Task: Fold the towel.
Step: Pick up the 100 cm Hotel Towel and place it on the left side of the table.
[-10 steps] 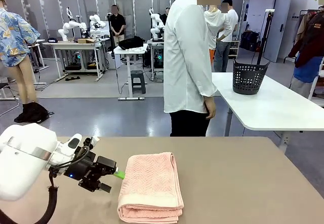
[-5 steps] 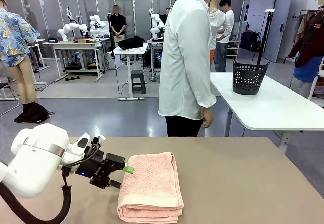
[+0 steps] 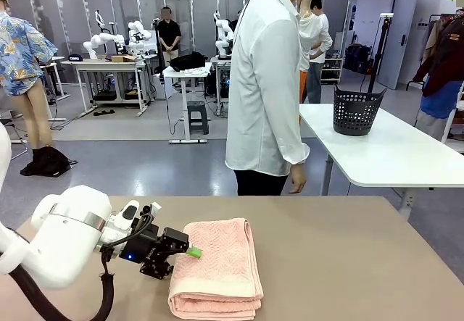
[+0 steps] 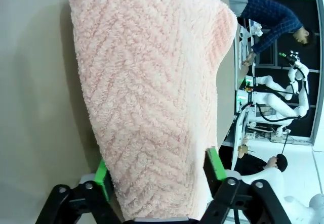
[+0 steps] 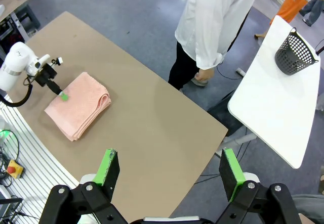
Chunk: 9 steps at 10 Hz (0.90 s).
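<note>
The salmon-pink towel lies folded into a long stack on the tan table, with its plain band at the near end. My left gripper is at the towel's left edge, low over the table. In the left wrist view its green pads stand wide apart on either side of the towel, open, with the thick folded edge between them. My right gripper hangs open high above the table with nothing in it, looking down on the towel and the left gripper.
A person in a white shirt stands at the table's far edge, hands at their sides. A white table with a black basket stands to the right behind. Bare tabletop stretches right of the towel.
My left gripper has moved right along the table, from beside the towel to having its fingers around the towel's left edge. The person has shifted slightly to the left.
</note>
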Tool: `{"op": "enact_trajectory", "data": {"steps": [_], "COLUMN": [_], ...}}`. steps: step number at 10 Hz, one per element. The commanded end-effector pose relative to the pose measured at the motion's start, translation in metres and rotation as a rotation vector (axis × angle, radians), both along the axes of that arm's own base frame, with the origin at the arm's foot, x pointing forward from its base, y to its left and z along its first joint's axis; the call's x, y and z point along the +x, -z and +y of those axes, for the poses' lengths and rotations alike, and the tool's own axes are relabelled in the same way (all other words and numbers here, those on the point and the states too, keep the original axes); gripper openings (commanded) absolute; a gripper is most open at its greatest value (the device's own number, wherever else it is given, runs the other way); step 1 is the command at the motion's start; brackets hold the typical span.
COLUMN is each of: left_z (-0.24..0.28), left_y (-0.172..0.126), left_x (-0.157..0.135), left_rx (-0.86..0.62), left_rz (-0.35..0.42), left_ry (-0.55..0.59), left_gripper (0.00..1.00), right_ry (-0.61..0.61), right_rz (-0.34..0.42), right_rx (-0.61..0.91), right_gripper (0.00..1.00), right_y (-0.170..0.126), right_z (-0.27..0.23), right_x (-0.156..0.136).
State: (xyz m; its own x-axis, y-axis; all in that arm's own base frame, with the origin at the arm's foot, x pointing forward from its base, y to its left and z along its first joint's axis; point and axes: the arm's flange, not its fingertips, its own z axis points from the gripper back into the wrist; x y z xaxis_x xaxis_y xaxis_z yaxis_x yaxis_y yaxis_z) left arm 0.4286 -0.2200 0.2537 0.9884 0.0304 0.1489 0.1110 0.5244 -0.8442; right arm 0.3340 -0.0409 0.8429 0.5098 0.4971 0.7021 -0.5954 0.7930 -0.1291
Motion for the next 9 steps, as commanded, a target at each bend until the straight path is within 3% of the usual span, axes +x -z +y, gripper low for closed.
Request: {"op": "enact_trajectory", "data": {"steps": [1,2,5,9], "left_z": [-0.004,-0.004,0.001,0.044], "left_y": [0.001,0.002,-0.001,-0.018], "left_x": [0.001,0.002,0.008,0.019], "left_rx": [-0.043,-0.043,-0.051,-0.047], "left_rz": [-0.029,-0.027,-0.026,-0.074], "left_ry": [-0.016,-0.014,-0.015,0.039], "left_gripper": [0.20,0.00,0.04,0.00], "right_ry": [0.014,0.014,0.014,0.014], "right_rz": [0.015,0.015,0.015,0.015], "right_rx": [0.006,0.006,0.006,0.006], "right_gripper": [1.00,1.00,1.00,1.00], "right_y": [0.000,0.000,0.000,0.000], "right_z": [0.000,0.000,0.000,0.000], "right_x": [-0.001,-0.001,-0.001,-0.001]}}
